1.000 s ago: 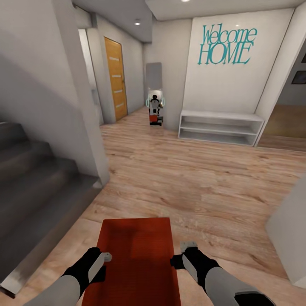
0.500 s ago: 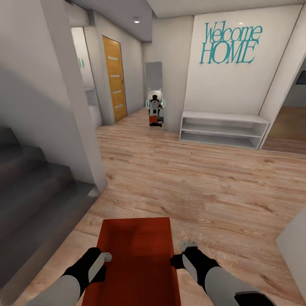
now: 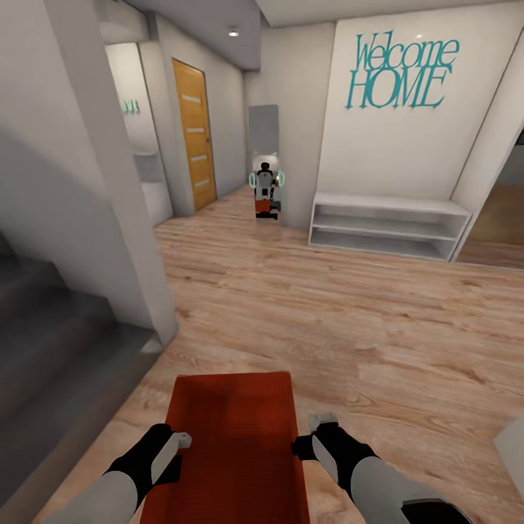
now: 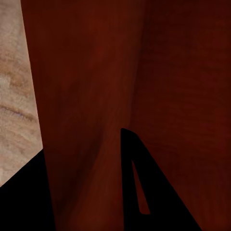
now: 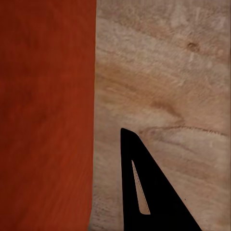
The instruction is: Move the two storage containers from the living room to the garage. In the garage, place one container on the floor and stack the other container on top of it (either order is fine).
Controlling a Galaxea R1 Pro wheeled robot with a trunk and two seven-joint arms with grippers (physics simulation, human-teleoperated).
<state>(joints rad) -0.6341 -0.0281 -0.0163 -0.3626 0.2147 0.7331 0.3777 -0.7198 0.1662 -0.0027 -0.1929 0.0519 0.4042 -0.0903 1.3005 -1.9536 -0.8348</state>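
One orange-red storage container hangs low in front of me over light wood-plank flooring, in a hallway. My left gripper is shut on its left wall and my right gripper on its right wall. In the left wrist view the container's ribbed wall runs between the two dark fingers. The right wrist view has the container beside one finger, with its wall covering the other finger.
Grey stairs and a white wall corner stand close on the left. Ahead are a wooden door, a tall mirror reflecting me, and a low white shelf under teal lettering. Open plank floor lies between.
The whole view has shifted as I roll forward: stairs and wall corner slide left, the white block at the right edge drops away. The container stays held between both grippers.
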